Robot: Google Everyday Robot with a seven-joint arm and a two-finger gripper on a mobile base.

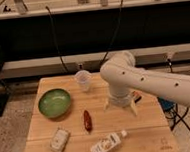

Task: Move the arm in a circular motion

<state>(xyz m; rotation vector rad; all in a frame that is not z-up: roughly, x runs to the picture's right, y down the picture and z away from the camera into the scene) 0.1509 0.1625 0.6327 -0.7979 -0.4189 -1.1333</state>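
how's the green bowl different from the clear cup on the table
The green bowl is wide, shallow and opaque; the clear cup is narrow, taller and see-through. The bowl sits near the left edge of the wooden table; the cup stands by its far edge, closer to the arm. Both are upright, apart from the gripper, which points down at the table right of the cup.

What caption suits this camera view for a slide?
White tubular robot arm holds its pale beige gripper over a wooden table, near a round green bowl and a clear plastic cup.
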